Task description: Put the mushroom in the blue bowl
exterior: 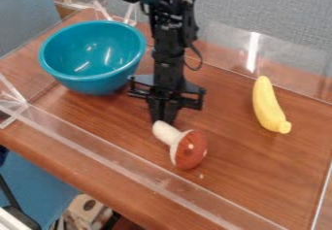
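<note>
Claw (166,116) narrow, fingers together at mushroom (182,144) stem, grip unconfirmed. Mushroom lies on surface (259,166), blue bowl (89,57) at 10 o'clock. Risk: stem slips out, empty lift.

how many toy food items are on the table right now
2. The mushroom lies on its side near the front middle, just below the gripper. The banana lies at the right. Nothing shows inside the blue bowl.
</note>
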Available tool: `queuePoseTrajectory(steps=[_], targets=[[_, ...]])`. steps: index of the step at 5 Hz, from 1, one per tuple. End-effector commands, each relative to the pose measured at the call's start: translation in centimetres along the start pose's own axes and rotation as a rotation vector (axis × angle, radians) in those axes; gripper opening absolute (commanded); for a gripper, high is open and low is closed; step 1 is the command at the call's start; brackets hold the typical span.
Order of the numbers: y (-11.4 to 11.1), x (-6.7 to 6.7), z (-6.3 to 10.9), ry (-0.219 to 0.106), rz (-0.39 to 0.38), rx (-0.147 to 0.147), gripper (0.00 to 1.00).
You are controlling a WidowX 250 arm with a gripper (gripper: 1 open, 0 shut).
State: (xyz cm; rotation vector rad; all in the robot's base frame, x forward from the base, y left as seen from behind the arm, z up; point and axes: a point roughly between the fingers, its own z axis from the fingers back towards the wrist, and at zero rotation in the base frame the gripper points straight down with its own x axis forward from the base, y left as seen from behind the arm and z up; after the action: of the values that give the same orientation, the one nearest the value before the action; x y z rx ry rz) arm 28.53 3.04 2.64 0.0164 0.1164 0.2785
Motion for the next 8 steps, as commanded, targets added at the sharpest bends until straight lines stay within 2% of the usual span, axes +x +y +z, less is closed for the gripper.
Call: queuePoseTrajectory(steps=[1,2,3,4,5,7,8], targets=[[0.8,1.1,3.6,-0.059,-0.011,-0.037,0.0],[0.1,0.4,6.6,-0.078,-0.129,-0.06,0.0],[-1.7,-1.7,7.8,-0.088,-0.244,-0.062,0.0],[-3.4,-2.9,7.4,-0.072,-0.281,-0.046,1.0],[-4.9,-3.4,7.0,-0.054,-0.308,-0.031,1.0],[-4.2,-3.3,4.0,-0.032,-0.257,-0.017,1.0],[-3.9,-3.9,3.6,-0.023,-0.267,-0.007,1.0]])
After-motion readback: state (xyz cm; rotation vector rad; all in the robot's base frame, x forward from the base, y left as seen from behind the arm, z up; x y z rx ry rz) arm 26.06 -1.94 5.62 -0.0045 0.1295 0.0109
